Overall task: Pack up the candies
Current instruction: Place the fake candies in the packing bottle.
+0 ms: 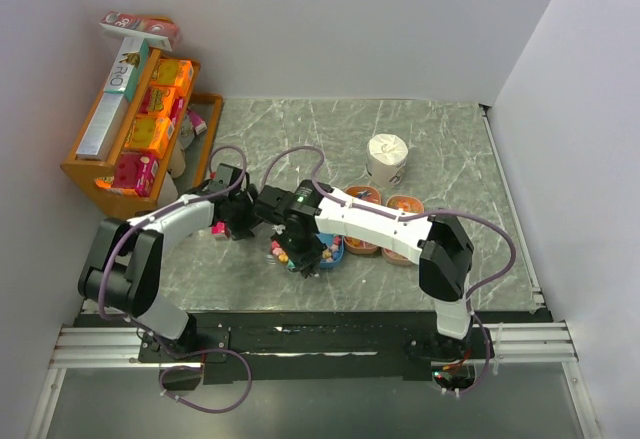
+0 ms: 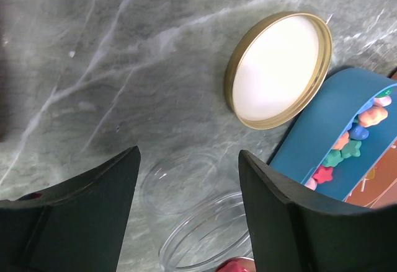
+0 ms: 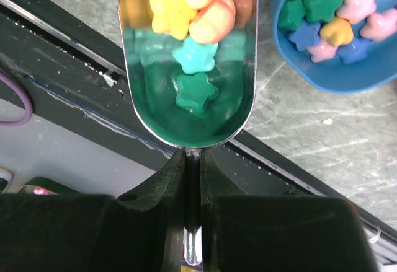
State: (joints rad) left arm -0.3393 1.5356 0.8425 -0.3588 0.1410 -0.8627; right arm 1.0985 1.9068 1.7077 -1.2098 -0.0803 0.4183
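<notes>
On a veined grey marble tabletop [image 1: 450, 139], star-shaped candies [image 3: 195, 55] lie in a shiny scoop [image 3: 186, 123] clenched by the right gripper [image 3: 192, 179]. Only the left wrist view shows a clear jar [image 2: 186, 188] straddled by the left gripper [image 2: 188, 160], grip uncertain.

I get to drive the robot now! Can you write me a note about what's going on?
Left gripper: open, one finger on each side of the clear jar, not clamped on it.
Right gripper: shut on the handle of the scoop, which carries a few star candies.
The other candies are in the blue bowl. The lid lies on the table.
Done: lid off, scoop loaded.
Left: tip the scoop into the jar, scoop more, put the lid on.
</notes>
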